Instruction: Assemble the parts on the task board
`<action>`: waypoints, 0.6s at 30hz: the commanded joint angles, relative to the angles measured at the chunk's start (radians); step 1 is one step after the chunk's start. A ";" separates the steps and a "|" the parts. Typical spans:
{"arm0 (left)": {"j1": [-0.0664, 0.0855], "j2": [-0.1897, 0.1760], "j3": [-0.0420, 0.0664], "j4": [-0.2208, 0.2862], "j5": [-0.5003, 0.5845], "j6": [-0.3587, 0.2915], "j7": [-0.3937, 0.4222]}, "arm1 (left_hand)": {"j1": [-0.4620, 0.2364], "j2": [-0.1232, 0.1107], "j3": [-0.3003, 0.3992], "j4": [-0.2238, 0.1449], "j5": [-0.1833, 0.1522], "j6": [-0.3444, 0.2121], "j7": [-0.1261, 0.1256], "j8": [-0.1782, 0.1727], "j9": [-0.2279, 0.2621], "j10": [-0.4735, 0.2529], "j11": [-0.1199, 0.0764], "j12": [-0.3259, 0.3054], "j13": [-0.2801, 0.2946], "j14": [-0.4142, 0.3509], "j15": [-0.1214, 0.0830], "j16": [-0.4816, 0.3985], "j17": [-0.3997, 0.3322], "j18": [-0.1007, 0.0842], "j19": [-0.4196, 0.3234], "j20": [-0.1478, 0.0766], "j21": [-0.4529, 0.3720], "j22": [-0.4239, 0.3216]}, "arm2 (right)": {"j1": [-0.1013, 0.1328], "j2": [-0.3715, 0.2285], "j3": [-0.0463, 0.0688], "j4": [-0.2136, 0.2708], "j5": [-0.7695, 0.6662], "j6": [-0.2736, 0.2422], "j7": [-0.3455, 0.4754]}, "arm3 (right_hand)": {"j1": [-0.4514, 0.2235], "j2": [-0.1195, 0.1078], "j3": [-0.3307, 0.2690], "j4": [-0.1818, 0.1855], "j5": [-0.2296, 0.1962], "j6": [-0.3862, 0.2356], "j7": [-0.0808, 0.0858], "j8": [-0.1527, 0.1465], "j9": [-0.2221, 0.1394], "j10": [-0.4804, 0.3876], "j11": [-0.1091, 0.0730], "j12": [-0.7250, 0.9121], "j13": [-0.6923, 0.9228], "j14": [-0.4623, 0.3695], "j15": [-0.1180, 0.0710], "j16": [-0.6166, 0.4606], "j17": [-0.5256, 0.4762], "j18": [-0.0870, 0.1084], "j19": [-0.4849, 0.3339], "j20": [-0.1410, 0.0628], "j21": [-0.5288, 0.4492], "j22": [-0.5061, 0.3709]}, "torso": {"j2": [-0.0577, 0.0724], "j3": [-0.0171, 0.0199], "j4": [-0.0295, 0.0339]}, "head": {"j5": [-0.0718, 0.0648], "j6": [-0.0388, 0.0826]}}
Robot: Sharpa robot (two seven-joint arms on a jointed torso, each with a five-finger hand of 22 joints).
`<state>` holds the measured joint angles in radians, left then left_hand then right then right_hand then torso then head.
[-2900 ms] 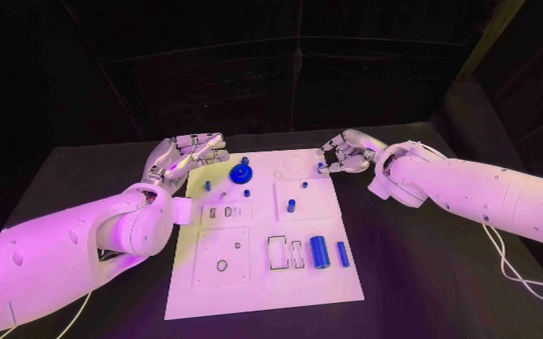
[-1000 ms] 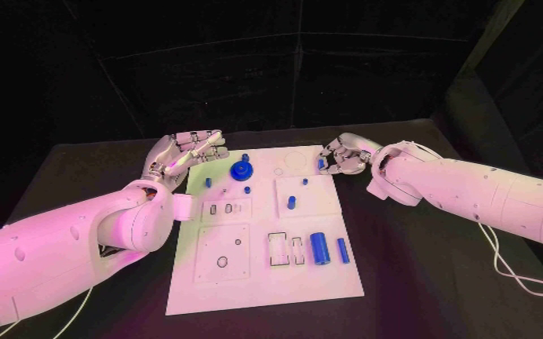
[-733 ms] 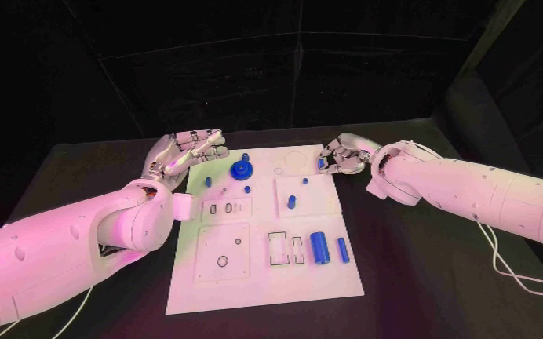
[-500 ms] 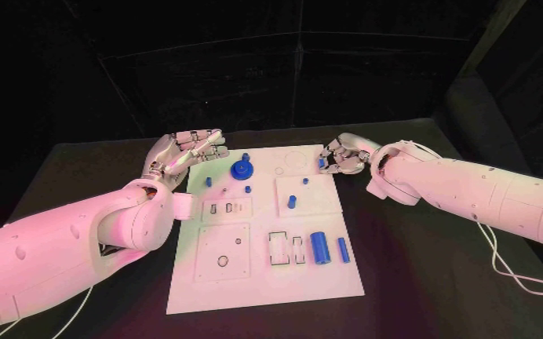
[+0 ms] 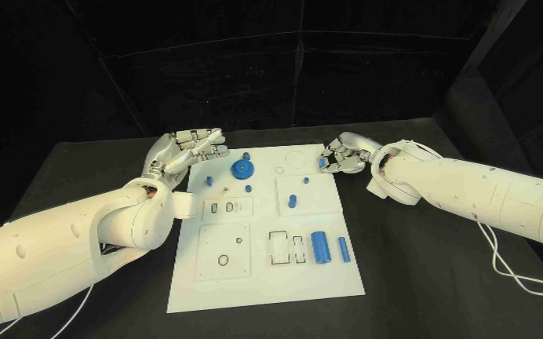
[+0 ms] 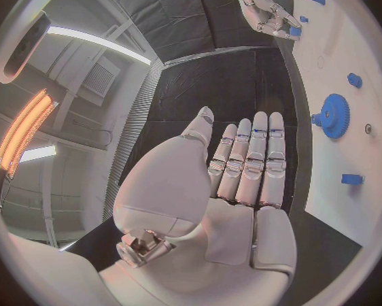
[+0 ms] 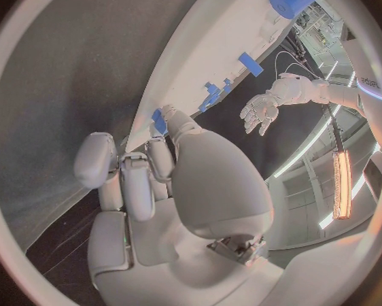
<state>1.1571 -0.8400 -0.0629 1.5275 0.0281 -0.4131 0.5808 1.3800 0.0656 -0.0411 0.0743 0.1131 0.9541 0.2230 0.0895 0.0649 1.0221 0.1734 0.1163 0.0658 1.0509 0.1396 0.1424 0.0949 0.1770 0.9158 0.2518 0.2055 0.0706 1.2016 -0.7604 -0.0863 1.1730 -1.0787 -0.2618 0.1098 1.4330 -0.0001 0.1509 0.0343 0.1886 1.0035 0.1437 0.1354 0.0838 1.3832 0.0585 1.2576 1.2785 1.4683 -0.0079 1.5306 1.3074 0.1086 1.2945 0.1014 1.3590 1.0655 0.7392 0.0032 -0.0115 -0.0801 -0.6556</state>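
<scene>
The white task board [image 5: 266, 276] lies in the middle of the black table. A blue gear [image 5: 241, 170] stands near its far edge, with small blue pegs [image 5: 291, 201] around it and a blue cylinder [image 5: 320, 246] lower down. My right hand [image 5: 345, 154] hovers at the board's far right corner and pinches a small blue part [image 5: 325, 163] between its fingertips; the same part [image 7: 160, 121] shows in the right wrist view. My left hand [image 5: 187, 151] is open above the board's far left corner, fingers straight and holding nothing [image 6: 242, 177]. The gear [image 6: 334, 115] lies just beyond those fingers.
Rectangular outlines are drawn and a round hole [image 5: 223, 260] is cut in the near half of the board. A thin blue bar [image 5: 343, 249] lies beside the cylinder. Bare black table [image 5: 430, 276] surrounds the board on both sides.
</scene>
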 commanded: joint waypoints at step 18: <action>0.002 -0.008 0.001 0.011 -0.002 0.009 0.004 | -0.009 0.003 -0.004 -0.004 0.004 0.003 0.005 -0.006 -0.001 0.000 0.005 -0.003 -0.001 0.000 0.003 -0.007 -0.001 0.006 0.002 0.001 -0.004 -0.001 | 0.004 -0.045 0.002 0.119 0.007 -0.177 -0.033 | -0.007 0.040 0.041 -0.007 -0.014 0.079 -0.031 0.028 0.010 0.033 -0.028 0.038 0.034 0.086 -0.027 0.011 0.185 -0.015 0.014 -0.023 0.014 0.021 | -0.005 -0.0036 0.0003 | -0.001 0.004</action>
<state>1.1571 -0.8467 -0.0629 1.5344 0.0282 -0.4130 0.5807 1.3800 0.0656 -0.0411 0.0743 0.1131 0.9541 0.2230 0.0895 0.0650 1.0221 0.1734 0.1163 0.0658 1.0510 0.1396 0.1424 0.0949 0.1770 0.9158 0.2518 0.2055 0.0707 1.2023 -0.8025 -0.0854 1.2761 -1.0764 -0.3825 0.1029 1.4232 0.0277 0.1853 0.0272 0.1681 1.0410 0.1342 0.1550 0.0854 1.3992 0.0425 1.2939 1.3109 1.4654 -0.0294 1.5392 1.3079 0.1086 1.3102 0.0858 1.3670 1.0864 0.7364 0.0020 -0.0125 -0.0830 -0.6516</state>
